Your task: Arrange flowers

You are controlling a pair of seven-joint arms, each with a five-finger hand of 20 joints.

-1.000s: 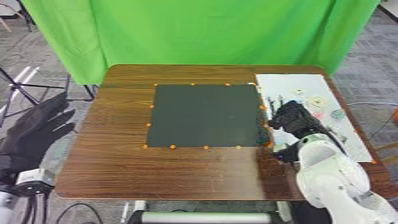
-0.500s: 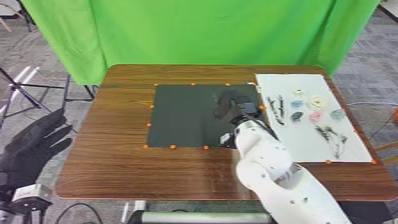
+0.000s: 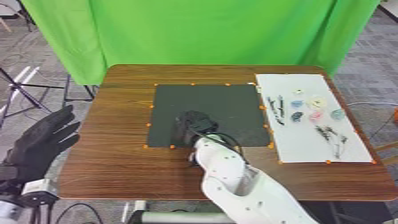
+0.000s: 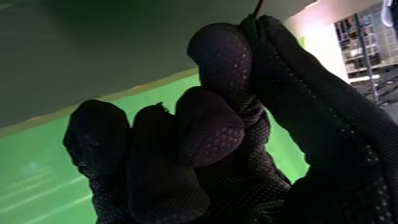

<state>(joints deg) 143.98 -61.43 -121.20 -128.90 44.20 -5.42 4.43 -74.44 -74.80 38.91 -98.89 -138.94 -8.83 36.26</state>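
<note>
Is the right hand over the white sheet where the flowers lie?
No, the right hand is over the dark mat, to the left of the white sheet with the flowers.

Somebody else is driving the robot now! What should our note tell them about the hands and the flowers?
Right hand: over the dark mat, pinching what looks like a thin stem.
Left hand: open, off the table's left side.
Supplies: cream flower, pink flower, other small blooms, dark twigs and sprigs, on the white sheet.
Done: the stem seems picked up.
Left: likely lay it on the mat, then arrange the blooms and sprigs.
</note>
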